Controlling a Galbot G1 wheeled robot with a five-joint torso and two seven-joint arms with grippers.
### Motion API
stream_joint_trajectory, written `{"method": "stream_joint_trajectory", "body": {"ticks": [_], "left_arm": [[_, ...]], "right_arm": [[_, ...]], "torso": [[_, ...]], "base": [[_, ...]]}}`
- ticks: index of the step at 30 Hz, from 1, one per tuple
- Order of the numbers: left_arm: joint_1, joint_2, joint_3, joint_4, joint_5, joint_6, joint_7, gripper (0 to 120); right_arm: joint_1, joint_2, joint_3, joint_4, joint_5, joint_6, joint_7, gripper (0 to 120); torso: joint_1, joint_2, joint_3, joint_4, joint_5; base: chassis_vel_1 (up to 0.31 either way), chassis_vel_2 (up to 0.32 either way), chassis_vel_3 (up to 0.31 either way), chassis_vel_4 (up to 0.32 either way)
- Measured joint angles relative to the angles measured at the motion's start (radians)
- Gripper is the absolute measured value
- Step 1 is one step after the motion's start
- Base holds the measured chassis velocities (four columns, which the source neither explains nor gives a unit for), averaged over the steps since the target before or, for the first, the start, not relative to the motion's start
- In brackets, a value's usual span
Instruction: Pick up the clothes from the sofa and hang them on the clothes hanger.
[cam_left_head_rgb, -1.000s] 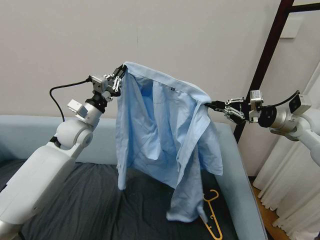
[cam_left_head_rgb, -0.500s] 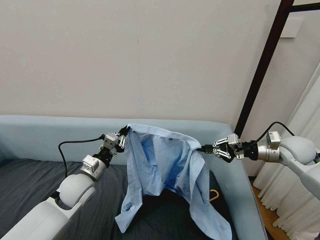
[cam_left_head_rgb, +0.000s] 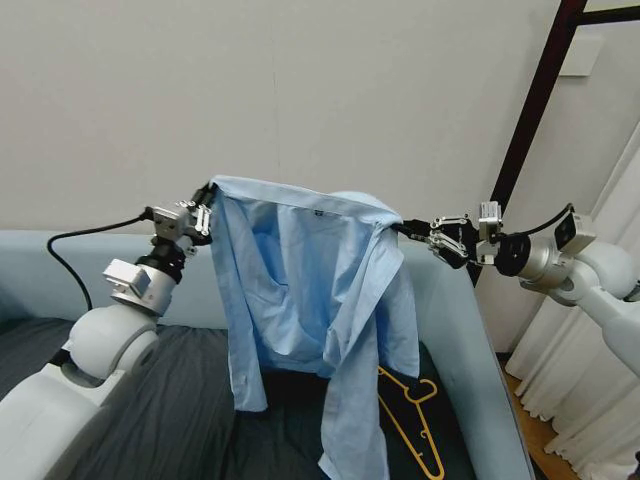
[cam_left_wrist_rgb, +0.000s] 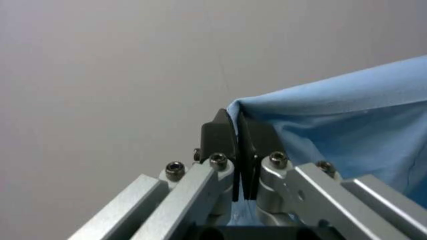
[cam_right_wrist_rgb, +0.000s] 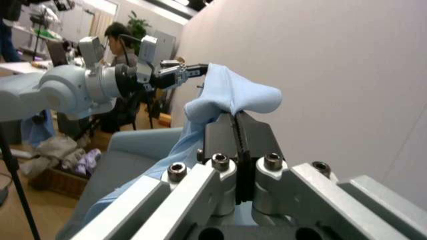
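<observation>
- The left gripper (cam_left_head_rgb: 207, 212) is raised at the left of the head view, in front of the plain pale wall (cam_left_head_rgb: 300, 90). Its arm reaches up from the lower left corner.
- Its jaws are pressed together with barely a slit between them. They pinch one shoulder corner of the light blue long-sleeved button shirt (cam_left_head_rgb: 300, 290). The left wrist view shows the cloth caught between the black pads (cam_left_wrist_rgb: 217, 135), with the fabric spilling away to one side.
- The right gripper (cam_left_head_rgb: 408, 232) is held out from the right at about the same height, pointing toward the left one. Its jaws are also closed tight, clamping the other shoulder of the shirt. In the right wrist view a fold of blue cloth bulges just past the fingertips.
- The shirt is stretched between the two grippers along its shoulder line, with the collar band on top. Its body and sleeves hang freely in the air.
- The shirt hangs above the pale blue-grey sofa (cam_left_head_rgb: 60, 262), and the longest sleeve drops in front of the dark seat cushion (cam_left_head_rgb: 150, 400).
- A thin yellow wire hanger (cam_left_head_rgb: 408, 428) lies flat on the cushion near the right armrest, just beside the hanging sleeve.
- A dark slanted pole of the clothes rack (cam_left_head_rgb: 530, 120) rises behind the right arm.
- White curtains (cam_left_head_rgb: 600, 400) hang at the far right.
</observation>
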Motion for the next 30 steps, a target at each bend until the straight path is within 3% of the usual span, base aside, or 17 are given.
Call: {"method": "stream_joint_trajectory", "body": {"ticks": [5, 10, 19, 22, 28, 30], "left_arm": [[0.069, -0.003, -0.015, -0.046, -0.003, 0.064, -0.065, 0], [0.156, -0.055, 0.060, -0.053, 0.028, 0.045, -0.060, 0], [0.348, -0.188, 0.148, 0.055, 0.218, -0.034, 0.027, 0], [0.372, -0.227, 0.153, 0.123, 0.260, -0.064, 0.028, 0], [0.368, -0.246, 0.167, 0.170, 0.263, -0.075, 0.028, 0], [0.358, -0.243, 0.174, 0.181, 0.263, -0.080, 0.038, 0]], "right_arm": [[-0.035, 0.039, -0.018, -0.017, -0.050, 0.007, 0.003, 0], [-0.118, 0.072, -0.058, -0.055, -0.151, 0.044, 0.001, 0], [-0.311, 0.178, -0.026, -0.185, -0.399, 0.099, 0.018, 0], [-0.394, 0.256, 0.015, -0.266, -0.493, 0.135, 0.055, 0], [-0.473, 0.309, 0.035, -0.299, -0.493, 0.128, 0.131, 0], [-0.528, 0.302, 0.036, -0.274, -0.403, 0.073, 0.196, 8]], "torso": [[0.000, 0.000, 0.000, 0.0003, -0.0001], [0.000, 0.000, 0.000, -0.0004, 0.0001], [0.000, 0.000, 0.000, 0.0001, -0.0001], [0.000, 0.000, 0.000, -0.0002, 0.0002], [0.000, 0.000, 0.000, 0.0001, 0.0003], [0.000, 0.000, 0.000, 0.0000, 0.0003]], "base": [[0.000, 0.000, 0.000, 0.000], [0.000, 0.000, 0.000, 0.000], [0.000, 0.000, 0.000, 0.000], [0.000, 0.000, 0.000, 0.000], [0.000, 0.000, 0.000, 0.000], [0.000, 0.000, 0.000, 0.000]]}}
